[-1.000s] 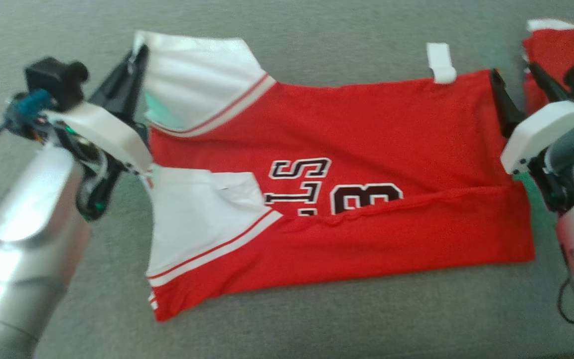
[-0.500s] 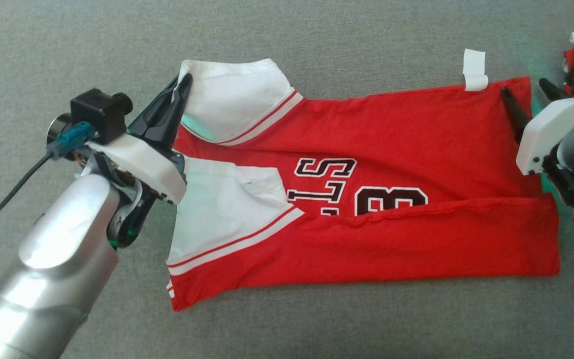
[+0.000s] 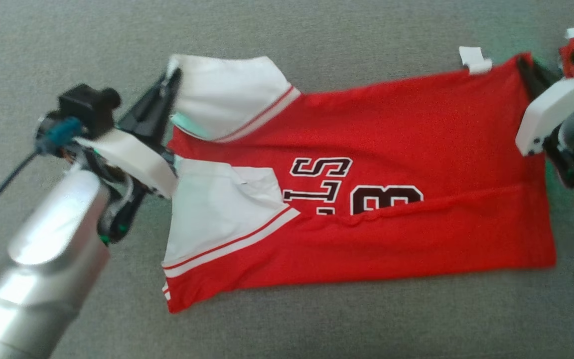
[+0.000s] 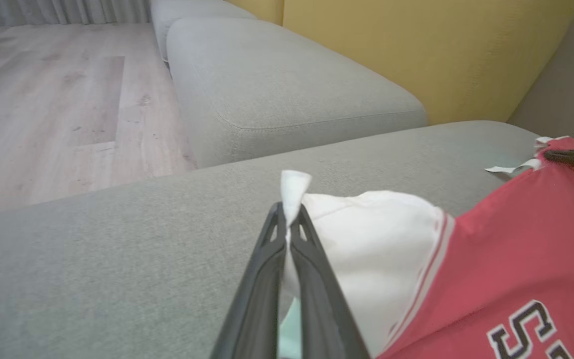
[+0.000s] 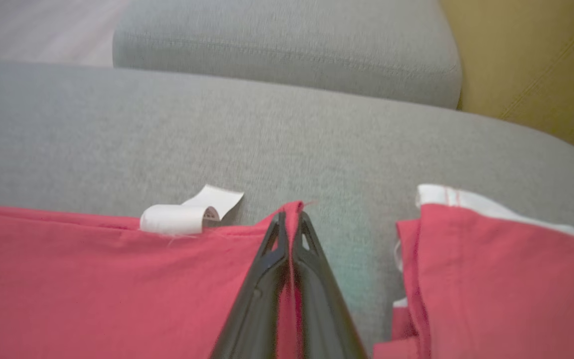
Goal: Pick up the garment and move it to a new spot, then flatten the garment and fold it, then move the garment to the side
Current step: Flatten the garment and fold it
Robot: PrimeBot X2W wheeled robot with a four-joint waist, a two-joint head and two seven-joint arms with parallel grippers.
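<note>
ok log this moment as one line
jersey: on sofa, near edge folded over | left gripper: shut on jersey at white sleeve | right gripper: shut on jersey at far hem corner

Grey cushion (image 3: 317, 40) — jersey (image 3: 391, 124), second garment (image 5: 491, 279).

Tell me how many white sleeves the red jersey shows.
2 on the jersey: the far sleeve is pinched by the left end effector; the near sleeve lies flat, untouched. None looks hidden.

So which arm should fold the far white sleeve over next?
The left, probably. The left pincer is shut on that white sleeve; the right pincer pinches the red shirt at its other end, away from the sleeve.
</note>
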